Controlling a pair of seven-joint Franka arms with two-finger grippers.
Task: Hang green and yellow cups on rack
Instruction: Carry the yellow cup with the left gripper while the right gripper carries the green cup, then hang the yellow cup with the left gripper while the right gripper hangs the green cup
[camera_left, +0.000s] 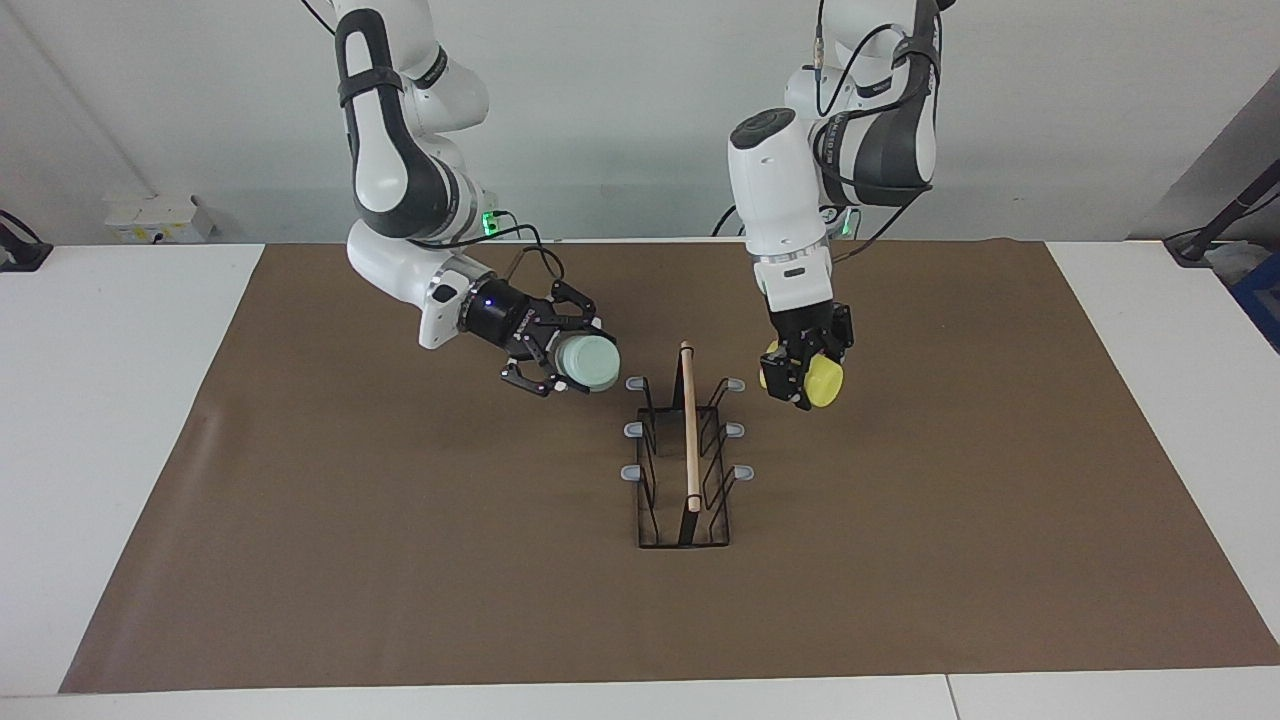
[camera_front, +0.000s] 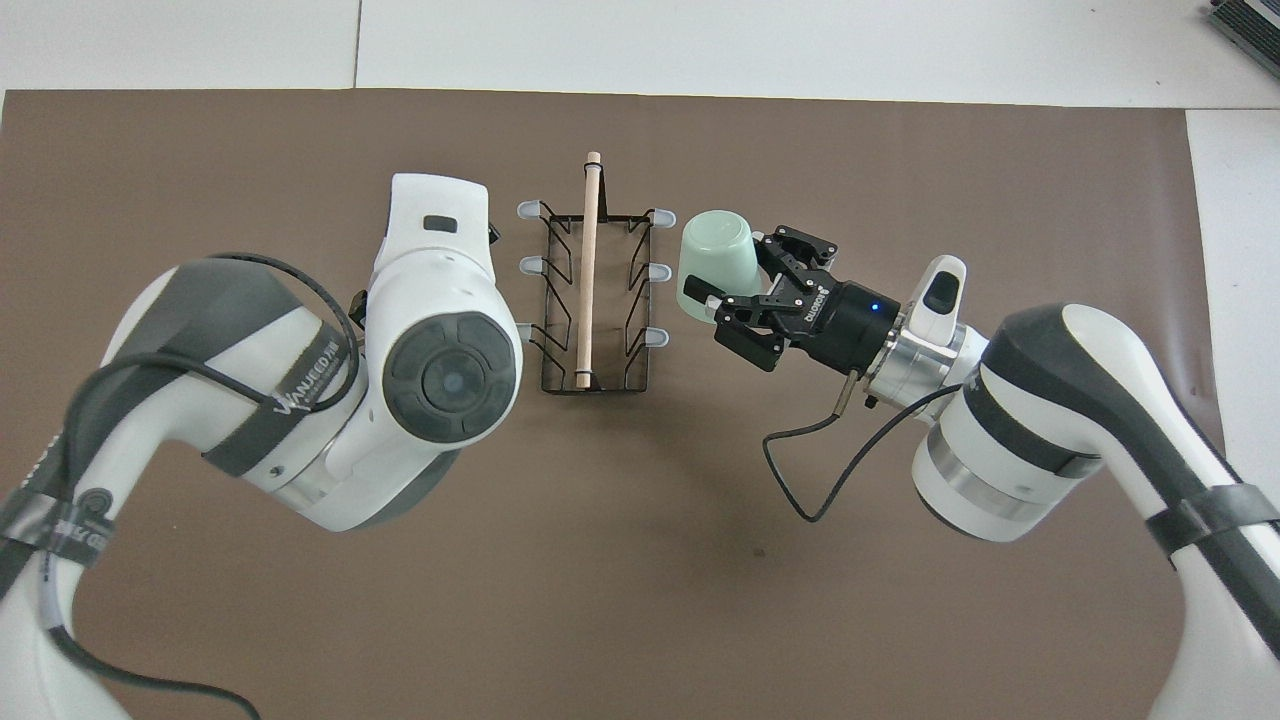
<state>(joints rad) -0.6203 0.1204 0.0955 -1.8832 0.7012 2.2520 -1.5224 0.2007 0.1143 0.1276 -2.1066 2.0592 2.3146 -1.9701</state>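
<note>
Mint-green cup (camera_left: 588, 363) sits sideways in the right gripper (camera_left: 556, 362), up in the air over the brown mat (camera_left: 400, 560) toward the right arm's end, just beside the rack's prongs on that side; its closed bottom faces the camera in the facing view, and in the overhead view its open mouth looks turned toward the arms' bases, w/ one grey prong tip just at the cup's edge. Can't tell if cup and prong touch. Right gripper's fingers (camera_left: 528, 381) are spread about cup-wide and clamp the cup from both sides. Black wire rack (camera_left: 686, 455) stands mid-mat between the two grippers, wooden rod (camera_left: 689, 425) along its top, six grey-tipped prongs all bare. Yellow cup (camera_left: 822, 381) is held by the left gripper (camera_left: 800, 377), also up in the air over the mat, beside the rack on the left arm's side, near the prong closest to the robots but apart from it. Cup lies tilted, bottom toward the camera; gripper's fingers are spread about cup-wide on it, part of the cup covered by them. In the overhead view the left arm's wrist housing (camera_front: 440, 330) hides both the left gripper and the yellow cup completely, so only the facing view shows that grip.
</note>
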